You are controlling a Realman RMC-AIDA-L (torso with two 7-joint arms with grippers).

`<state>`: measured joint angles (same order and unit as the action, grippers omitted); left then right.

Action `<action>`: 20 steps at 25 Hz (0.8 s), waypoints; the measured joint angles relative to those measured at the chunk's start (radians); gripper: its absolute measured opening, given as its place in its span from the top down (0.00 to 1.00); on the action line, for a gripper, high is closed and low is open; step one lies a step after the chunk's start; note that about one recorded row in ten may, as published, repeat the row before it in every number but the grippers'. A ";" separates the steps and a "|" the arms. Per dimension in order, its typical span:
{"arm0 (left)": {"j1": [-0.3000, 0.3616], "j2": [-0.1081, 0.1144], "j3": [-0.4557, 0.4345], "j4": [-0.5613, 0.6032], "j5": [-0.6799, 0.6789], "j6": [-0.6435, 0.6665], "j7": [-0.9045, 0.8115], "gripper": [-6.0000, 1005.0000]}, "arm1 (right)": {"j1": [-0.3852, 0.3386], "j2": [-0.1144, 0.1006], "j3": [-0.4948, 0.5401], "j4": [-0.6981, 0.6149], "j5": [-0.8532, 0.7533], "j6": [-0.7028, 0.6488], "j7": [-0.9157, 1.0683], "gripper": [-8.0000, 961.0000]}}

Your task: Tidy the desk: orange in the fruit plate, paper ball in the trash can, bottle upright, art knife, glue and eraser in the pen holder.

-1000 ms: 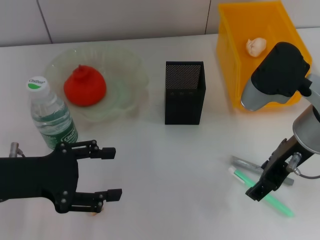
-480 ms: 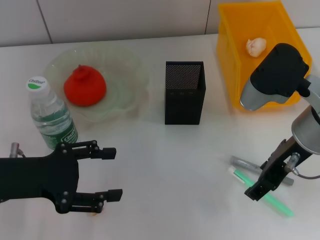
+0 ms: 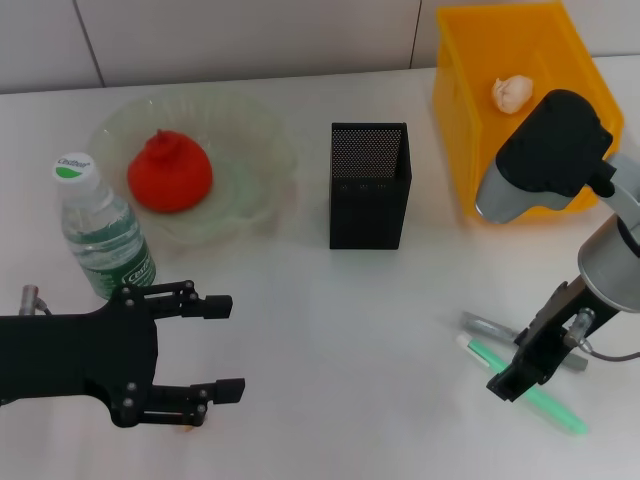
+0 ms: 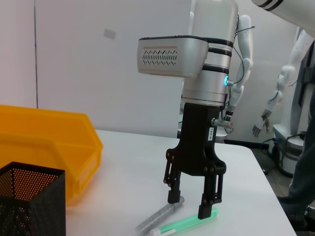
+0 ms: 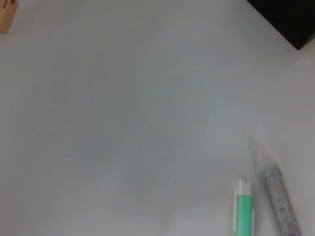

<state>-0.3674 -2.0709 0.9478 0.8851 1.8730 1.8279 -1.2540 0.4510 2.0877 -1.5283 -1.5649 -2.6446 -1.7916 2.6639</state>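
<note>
Three jobs look done: orange (image 3: 168, 172) in plate (image 3: 255, 140), paper ball (image 3: 512, 92) in trash can (image 3: 455, 75), bottle (image 3: 100, 232) upright at left. Right gripper (image 3: 520, 372), fingers apart, hangs over green knife (image 3: 545, 402) and grey glue (image 4: 158, 219), lower right, likely lining up a grasp. Open desk to the central pen holder (image 3: 368, 185). Left gripper (image 3: 222, 345), lower left, fingers apart, idle; eraser (image 5: 7, 15) near it.

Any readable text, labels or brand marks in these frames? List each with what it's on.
None reads clearly.
Bottle cap: green mark with lettering, too small to read.
Bottle's green label: print blurred, unreadable.
Right gripper body: small white sticker, unreadable.
Eraser: no print legible.
</note>
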 joint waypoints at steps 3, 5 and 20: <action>0.000 0.000 0.000 -0.001 0.000 0.001 0.006 0.22 | 0.000 0.000 -0.012 0.003 0.006 0.000 0.000 0.25; 0.001 0.000 0.000 -0.001 0.000 0.001 0.007 0.22 | 0.002 0.000 -0.017 0.010 0.009 0.000 0.001 0.26; 0.003 0.000 -0.001 -0.003 0.000 0.001 0.009 0.22 | 0.002 -0.001 -0.012 0.027 -0.011 0.016 0.016 0.45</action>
<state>-0.3644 -2.0708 0.9465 0.8820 1.8731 1.8288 -1.2455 0.4532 2.0866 -1.5404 -1.5379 -2.6561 -1.7759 2.6795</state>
